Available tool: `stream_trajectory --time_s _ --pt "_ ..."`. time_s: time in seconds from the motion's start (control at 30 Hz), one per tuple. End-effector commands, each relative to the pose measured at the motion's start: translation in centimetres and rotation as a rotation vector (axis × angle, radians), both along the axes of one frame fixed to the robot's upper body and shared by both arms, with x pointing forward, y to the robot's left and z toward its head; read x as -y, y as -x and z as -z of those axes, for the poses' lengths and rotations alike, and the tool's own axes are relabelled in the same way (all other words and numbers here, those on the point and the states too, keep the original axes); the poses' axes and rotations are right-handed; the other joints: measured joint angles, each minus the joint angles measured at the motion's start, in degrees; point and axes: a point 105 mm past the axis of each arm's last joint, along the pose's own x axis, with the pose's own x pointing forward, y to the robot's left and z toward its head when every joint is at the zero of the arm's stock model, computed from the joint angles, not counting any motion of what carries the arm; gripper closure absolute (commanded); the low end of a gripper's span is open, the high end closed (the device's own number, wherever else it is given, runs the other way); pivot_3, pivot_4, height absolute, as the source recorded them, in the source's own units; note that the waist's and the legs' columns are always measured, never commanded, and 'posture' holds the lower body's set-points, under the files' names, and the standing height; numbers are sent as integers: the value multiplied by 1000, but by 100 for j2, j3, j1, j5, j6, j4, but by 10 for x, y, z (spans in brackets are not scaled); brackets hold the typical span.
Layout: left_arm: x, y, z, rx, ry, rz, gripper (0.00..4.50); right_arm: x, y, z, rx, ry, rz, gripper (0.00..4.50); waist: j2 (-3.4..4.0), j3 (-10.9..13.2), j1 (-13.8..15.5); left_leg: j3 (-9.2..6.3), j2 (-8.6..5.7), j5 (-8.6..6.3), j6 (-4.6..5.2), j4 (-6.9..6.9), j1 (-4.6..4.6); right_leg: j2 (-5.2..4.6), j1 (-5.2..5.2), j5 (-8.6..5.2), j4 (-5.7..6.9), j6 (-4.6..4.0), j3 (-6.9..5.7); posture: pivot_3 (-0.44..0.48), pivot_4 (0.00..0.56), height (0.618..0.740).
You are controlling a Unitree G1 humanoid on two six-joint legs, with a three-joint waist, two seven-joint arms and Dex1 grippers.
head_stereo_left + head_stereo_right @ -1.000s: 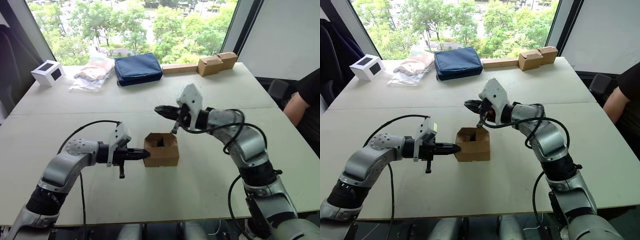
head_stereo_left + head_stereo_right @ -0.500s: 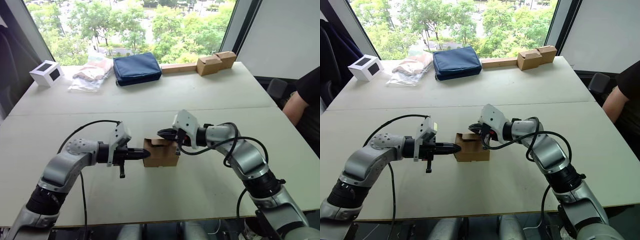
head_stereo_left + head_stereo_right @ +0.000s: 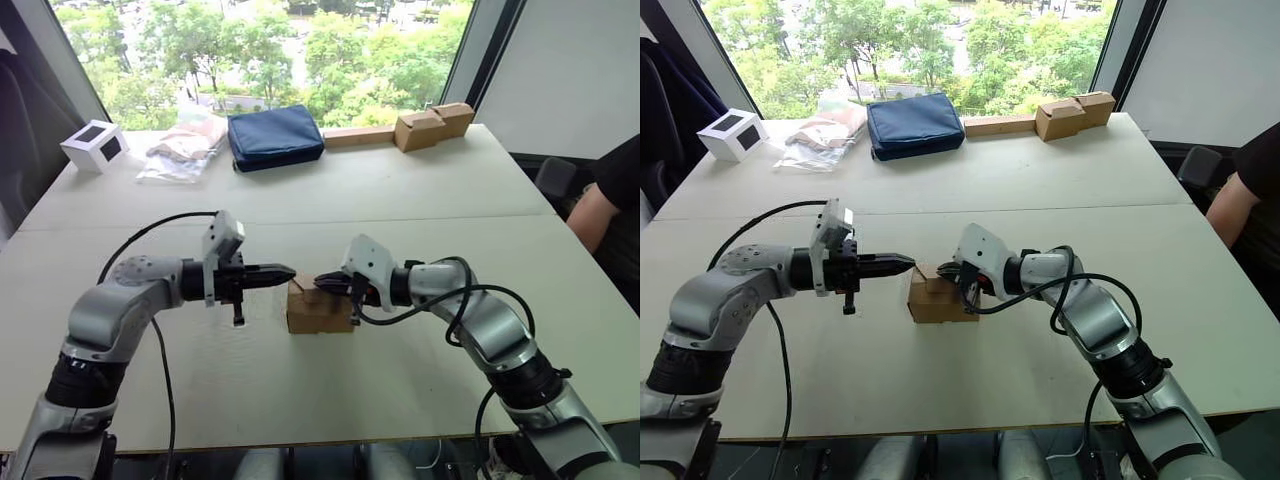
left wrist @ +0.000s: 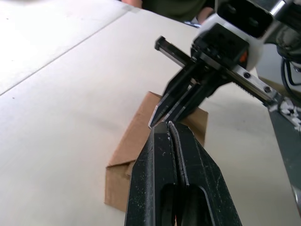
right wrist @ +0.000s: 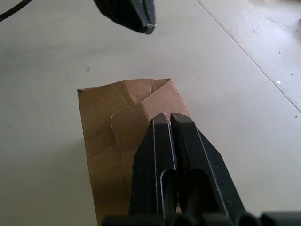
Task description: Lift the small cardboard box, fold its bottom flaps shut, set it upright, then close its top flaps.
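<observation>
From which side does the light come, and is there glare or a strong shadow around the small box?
Left eye view: daylight enters through the window behind the table, which is evenly lit without glare; the small cardboard box casts only a faint shadow. Left wrist view: the table's far part looks washed bright.

My head stereo pair looks forward and down across the worktop (image 3: 420, 190). Each wrist camera sits close, sighting along its own tool; both share the small cardboard box (image 4: 136, 141).
</observation>
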Motion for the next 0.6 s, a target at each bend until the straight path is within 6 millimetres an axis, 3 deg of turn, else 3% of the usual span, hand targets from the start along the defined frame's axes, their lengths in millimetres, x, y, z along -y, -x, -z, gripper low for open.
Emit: stream_trajectory --time_s 0.03,0.37,0.6 --pt "9 -5 1 34 -8 -3 4500 -3 4 -12 56 -16 -16 4427 0 0 -5 0 0 0 0 0 0 1 0 0 0 0 0 0 150 737" --pt "19 -19 23 20 -29 -37 4500 1 5 -23 80 -59 16 4427 0 0 -2 0 0 0 -1 0 0 2 -1 0 0 0 0 0 150 737" --pt "19 -18 24 13 -24 -45 4500 2 27 -25 34 -92 -47 4427 0 0 -1 0 0 0 0 0 -1 0 0 0 -1 0 0 0 150 737"
